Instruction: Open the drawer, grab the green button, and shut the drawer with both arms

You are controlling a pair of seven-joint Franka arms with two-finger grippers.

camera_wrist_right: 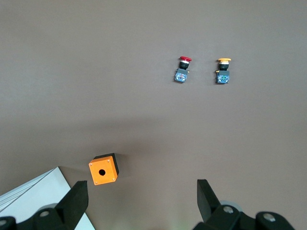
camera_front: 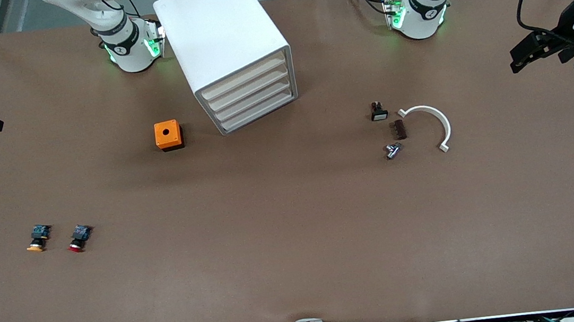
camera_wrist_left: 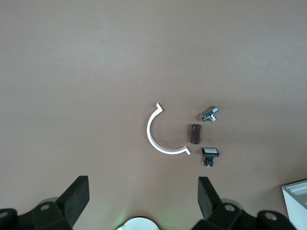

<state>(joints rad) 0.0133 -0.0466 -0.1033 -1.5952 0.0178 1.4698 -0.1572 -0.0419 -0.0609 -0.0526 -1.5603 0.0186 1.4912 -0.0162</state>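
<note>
Cabinet [camera_front: 230, 49] drawers shut, orange box [camera_front: 168, 135] beside, clamp [camera_front: 430, 125] apart.

1. We find no readable text, label, brand, number or sign on anything in these views.
2. We see small dark marks on the white collars of both arm bases [camera_front: 132, 48], but we cannot make out what they say.

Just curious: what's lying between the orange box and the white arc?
The cabinet's drawer corner, then bare table up to three small parts beside the arc, seen in the front view; orange box.
</note>
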